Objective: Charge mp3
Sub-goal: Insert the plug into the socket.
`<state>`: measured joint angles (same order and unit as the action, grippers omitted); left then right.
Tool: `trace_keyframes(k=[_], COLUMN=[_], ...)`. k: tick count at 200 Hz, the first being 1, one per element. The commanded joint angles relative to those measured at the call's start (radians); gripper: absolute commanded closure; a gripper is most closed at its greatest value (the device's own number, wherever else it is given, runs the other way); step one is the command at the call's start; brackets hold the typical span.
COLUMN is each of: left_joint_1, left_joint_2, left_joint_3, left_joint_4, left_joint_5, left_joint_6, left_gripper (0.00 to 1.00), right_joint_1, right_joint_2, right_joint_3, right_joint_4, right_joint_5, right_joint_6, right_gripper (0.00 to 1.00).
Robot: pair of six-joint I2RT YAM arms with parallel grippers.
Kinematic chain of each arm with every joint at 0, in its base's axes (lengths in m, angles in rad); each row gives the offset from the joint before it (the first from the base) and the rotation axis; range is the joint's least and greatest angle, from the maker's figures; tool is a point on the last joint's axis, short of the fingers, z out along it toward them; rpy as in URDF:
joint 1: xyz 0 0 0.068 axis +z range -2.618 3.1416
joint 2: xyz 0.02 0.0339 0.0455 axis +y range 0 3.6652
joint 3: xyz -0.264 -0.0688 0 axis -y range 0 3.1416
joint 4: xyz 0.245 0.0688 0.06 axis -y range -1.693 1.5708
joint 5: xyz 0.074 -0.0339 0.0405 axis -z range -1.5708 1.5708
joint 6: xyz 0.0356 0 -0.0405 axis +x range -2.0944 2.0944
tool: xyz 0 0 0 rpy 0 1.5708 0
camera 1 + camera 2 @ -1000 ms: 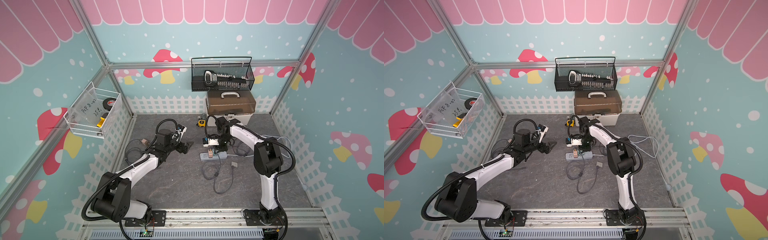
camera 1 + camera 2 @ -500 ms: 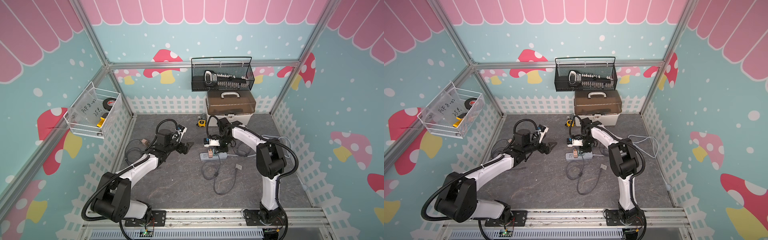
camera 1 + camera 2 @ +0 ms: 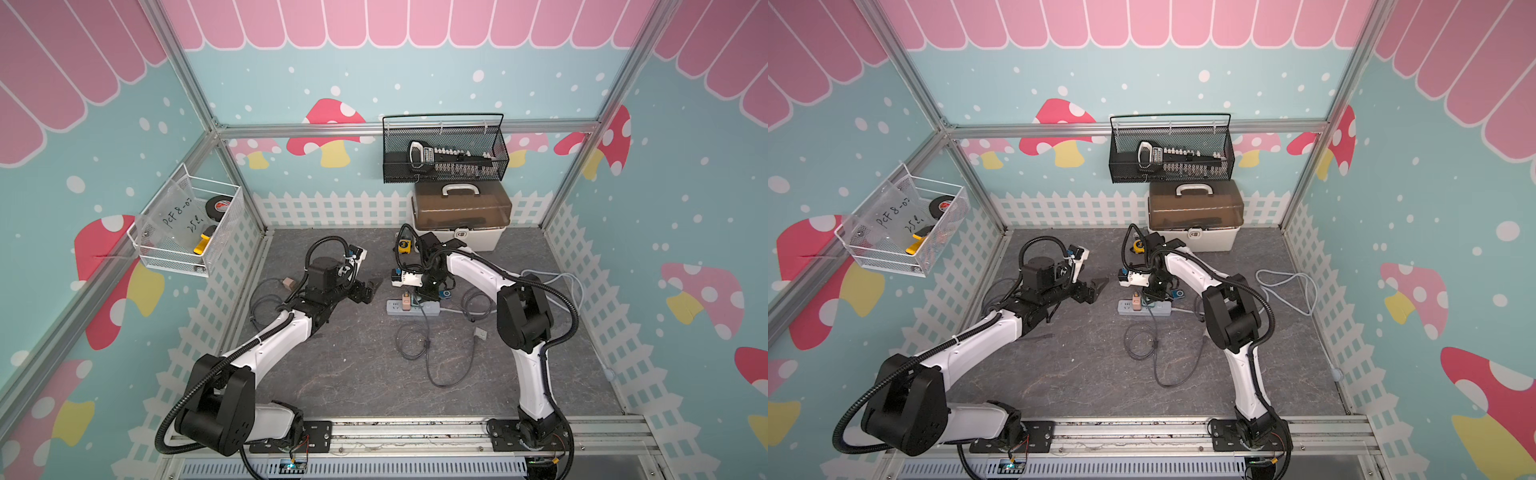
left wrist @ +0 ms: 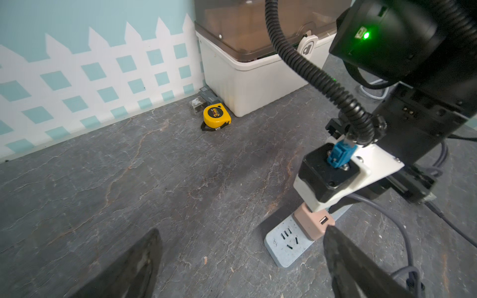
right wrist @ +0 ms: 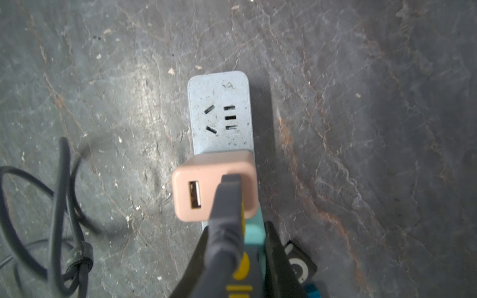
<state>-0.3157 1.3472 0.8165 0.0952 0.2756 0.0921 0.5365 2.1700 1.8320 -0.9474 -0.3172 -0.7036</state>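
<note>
Pink adapter (image 5: 214,185) on power strip (image 5: 219,108): grey USB plug (image 5: 227,206) is pressing into its second port | right gripper (image 5: 233,232) staying pinched narrow on plug, shifted left with strip since a second ago | left gripper (image 4: 241,231) idling wide | mp3 player (image 5: 299,268) lying beside strip, probably awaiting cable

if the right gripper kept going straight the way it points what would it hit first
The pink charger on the power strip. The right gripper holds the grey usb plug in its jaws, tip at the charger's face; how deep it sits is unclear.
</note>
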Motion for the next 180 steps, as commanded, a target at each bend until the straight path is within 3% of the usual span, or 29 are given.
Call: trace_keyframes(k=[1,49,78,135,180], left_joint_1=[0.016,0.061,0.064,0.064,0.039], left_joint_2=[-0.039,-0.053,-0.064,-0.086,-0.086], left_joint_3=[-0.022,-0.029,-0.023,0.008,0.057], left_joint_4=[0.018,0.034,0.02,-0.023,-0.058], left_joint_5=[-0.054,-0.08,-0.077,-0.032,-0.008], left_joint_6=[-0.012,-0.015,0.004,0.03,0.061], left_gripper=[0.06,0.05,0.05,0.05,0.06], right_joint_1=[0.036,0.077,0.1,0.084,0.053], right_joint_2=[0.078,0.195,0.237,0.105,-0.012], right_joint_3=[0.04,0.242,0.31,0.206,0.158], right_joint_4=[0.104,0.105,0.104,0.161,0.144], right_joint_5=[-0.007,0.015,0.022,0.126,0.174], right_joint_6=[0.076,0.171,0.199,0.19,0.145], right_gripper=[1.0,0.97,0.83,0.47,0.38])
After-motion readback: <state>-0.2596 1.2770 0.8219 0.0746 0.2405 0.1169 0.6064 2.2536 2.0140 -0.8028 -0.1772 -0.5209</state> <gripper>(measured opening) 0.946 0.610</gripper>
